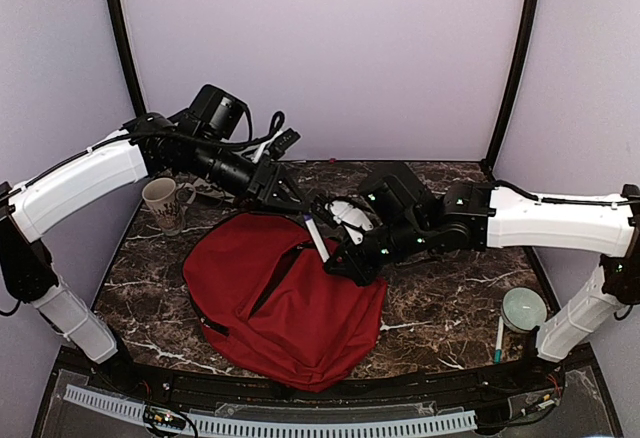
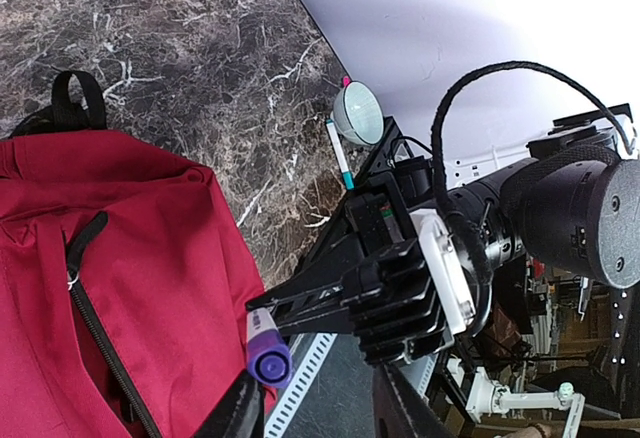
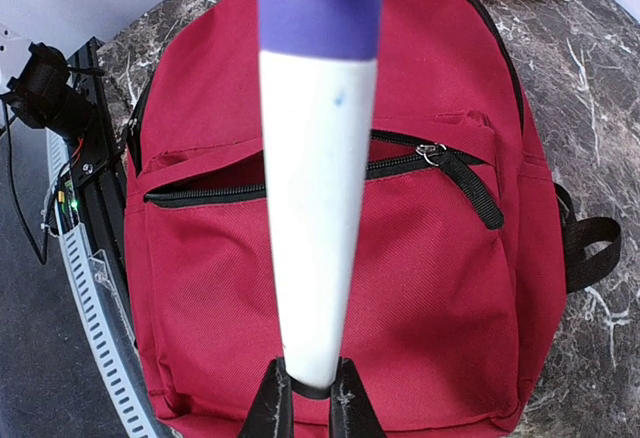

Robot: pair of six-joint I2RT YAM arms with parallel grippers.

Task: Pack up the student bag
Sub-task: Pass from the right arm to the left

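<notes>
Two grippers hover above the student bag point(image 1: 290, 308), the right gripper point(image 3: 308, 396) pinching a purple-capped marker point(image 3: 320, 158) by its tail, the left gripper point(image 2: 318, 413) spread just beside the cap point(image 2: 268, 356); next, seemingly, the marker must slide into the half-unzipped front pocket point(image 3: 240, 180) below

dark-red student bag point(image 1: 300, 308) with black zippers point(image 3: 200, 196), white marker point(image 3: 315, 208) with purple cap point(image 3: 320, 8), brown white-veined marble table point(image 1: 450, 298).

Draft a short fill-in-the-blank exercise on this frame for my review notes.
The right gripper is shut on a white marker with a ___ cap. The dark-red backpack has its front-pocket zipper standing ___. The teal pen lies beside the pale bowl, near the ___ arm's base.
Missing: purple; open; right.
</notes>
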